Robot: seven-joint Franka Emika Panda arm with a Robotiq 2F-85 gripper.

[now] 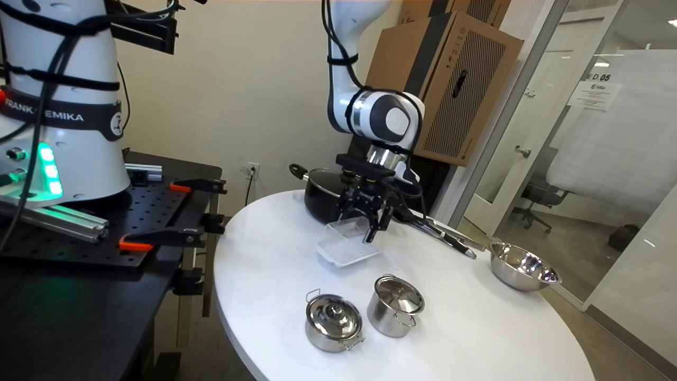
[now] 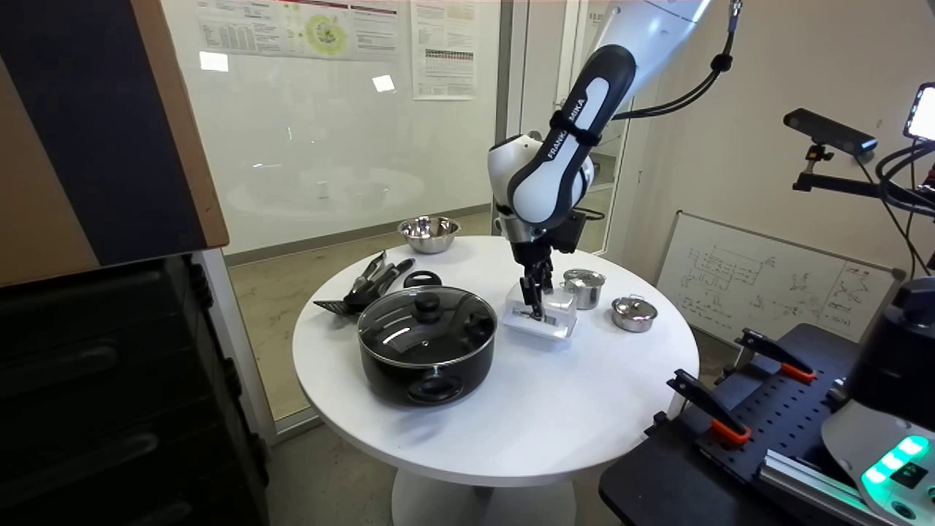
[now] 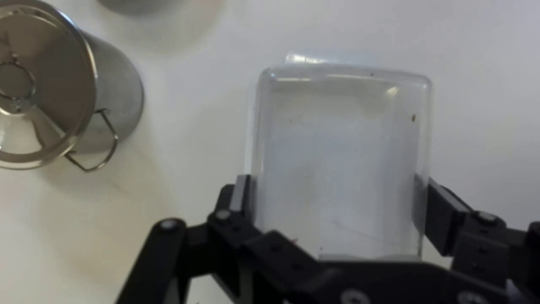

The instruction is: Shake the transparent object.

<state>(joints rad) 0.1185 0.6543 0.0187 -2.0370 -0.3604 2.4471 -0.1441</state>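
Clear plastic lies between the wide-set fingers [image 3: 443, 217] of the end effector [image 3: 338, 190]: they straddle the container [image 3: 337, 139], one at each side wall, and we cannot tell whether they press on it or merely stand beside it. The container appears to be coming down to the desk [image 1: 465, 338], so we judge the shake itself about over.

Our first worry is the hold. Smooth, probably flexible walls could slip under a light squeeze, or bow inward and spring free under a hard one. In the wrist view the fingers look nearer one end, so the other might sag or swing while lifted.

The taller steel pot [image 1: 395, 307] stands near, beside the lower steel pot [image 1: 335, 323]; shaking sideways too low could knock either. On another side, the bulky black pot [image 2: 427, 347] is near as well, so we would want height for any shaking. Farther out, the utensils [image 2: 372, 288] and the steel bowl [image 2: 429, 235], close to the desk's edge, seem at risk only from a very wide swing.
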